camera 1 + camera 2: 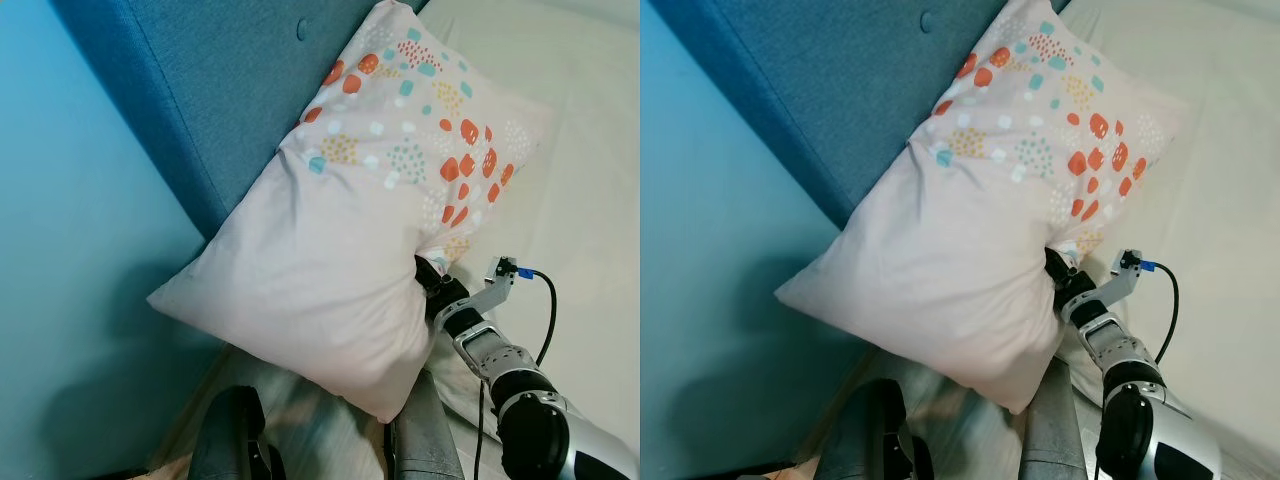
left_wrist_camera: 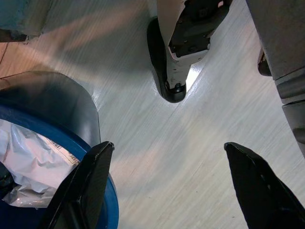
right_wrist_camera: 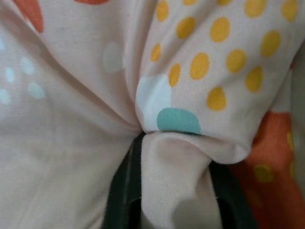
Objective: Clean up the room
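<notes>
A large pale pink pillow [image 1: 340,230] with orange, teal and yellow spots leans against the blue padded headboard [image 1: 220,90], its lower corner hanging over the bed's edge. My right gripper [image 1: 428,272] is shut on a fold at the pillow's right edge. In the right wrist view the two black fingers [image 3: 125,191] pinch a bunch of the pillow [image 3: 176,181] cloth between them. My left gripper [image 2: 167,186] hangs low over the pale wood floor [image 2: 162,143], open, with nothing between its fingers.
A cream sheet [image 1: 580,170] covers the bed to the right. A light blue wall [image 1: 70,250] stands to the left. In the left wrist view a blue bin [image 2: 28,162] with white plastic rubbish in it is beside the gripper, and my foot [image 2: 176,57] stands on the floor.
</notes>
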